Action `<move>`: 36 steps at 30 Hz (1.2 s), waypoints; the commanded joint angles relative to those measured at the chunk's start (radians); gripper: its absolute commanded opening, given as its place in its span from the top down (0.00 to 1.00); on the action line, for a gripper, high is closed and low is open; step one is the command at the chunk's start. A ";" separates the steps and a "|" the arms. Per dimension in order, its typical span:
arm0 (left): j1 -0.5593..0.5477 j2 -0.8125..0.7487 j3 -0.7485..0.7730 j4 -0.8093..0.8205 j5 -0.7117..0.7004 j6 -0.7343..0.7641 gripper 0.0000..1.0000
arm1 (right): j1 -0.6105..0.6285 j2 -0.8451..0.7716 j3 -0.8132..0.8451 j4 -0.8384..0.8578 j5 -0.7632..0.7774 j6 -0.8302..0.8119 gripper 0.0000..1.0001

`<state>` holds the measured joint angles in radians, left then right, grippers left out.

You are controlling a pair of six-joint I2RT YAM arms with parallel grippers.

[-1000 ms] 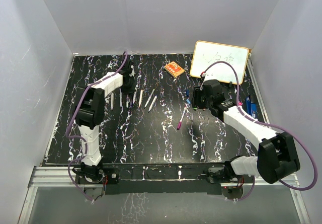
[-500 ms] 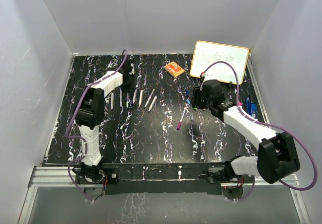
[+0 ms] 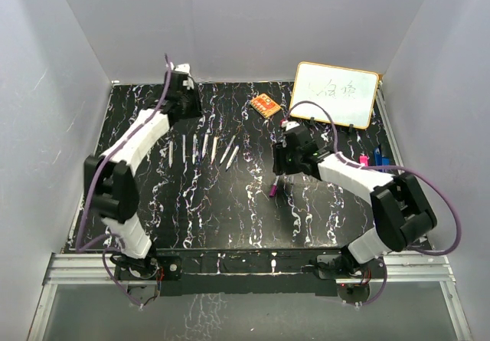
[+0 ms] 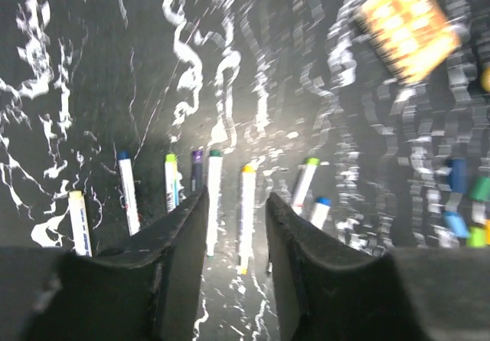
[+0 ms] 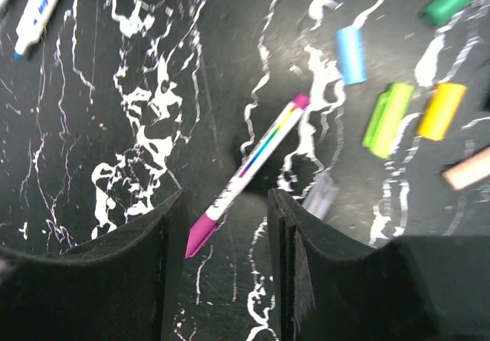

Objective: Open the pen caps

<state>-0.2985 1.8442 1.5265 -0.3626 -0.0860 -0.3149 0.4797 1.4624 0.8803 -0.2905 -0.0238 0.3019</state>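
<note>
Several thin white pens (image 4: pixel 246 211) lie in a row on the black marbled table, their coloured tips bare. My left gripper (image 4: pixel 236 199) hangs above and behind that row, open, with nothing between its fingers; in the top view the left gripper (image 3: pixel 188 105) is at the back left. One pen (image 5: pixel 245 174) still wears a magenta pen cap (image 5: pixel 200 237). My right gripper (image 5: pixel 226 197) hovers over it, open, one jaw on each side of the capped end without touching it. Loose pen caps lie beside it: light blue (image 5: pixel 351 54), green (image 5: pixel 387 115), yellow (image 5: pixel 442 109), purple (image 5: pixel 321 195).
An orange spiral notebook (image 3: pixel 265 105) lies at the back centre and a small whiteboard (image 3: pixel 334 94) leans at the back right. Pink and blue clips (image 3: pixel 375 158) sit by the right edge. White walls enclose the table (image 3: pixel 230 211) on three sides.
My left arm has risen and swung back from the pen row while its jaws opened. My right arm has shifted left, over the magenta-capped pen.
</note>
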 commanded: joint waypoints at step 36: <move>-0.005 -0.689 -0.640 0.584 0.463 -0.235 0.02 | 0.127 0.272 0.206 -0.150 0.113 0.140 0.58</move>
<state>-0.3016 1.1824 0.9043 0.2100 0.3439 -0.5400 0.5941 1.7164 1.0393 -0.4618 0.0803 0.4271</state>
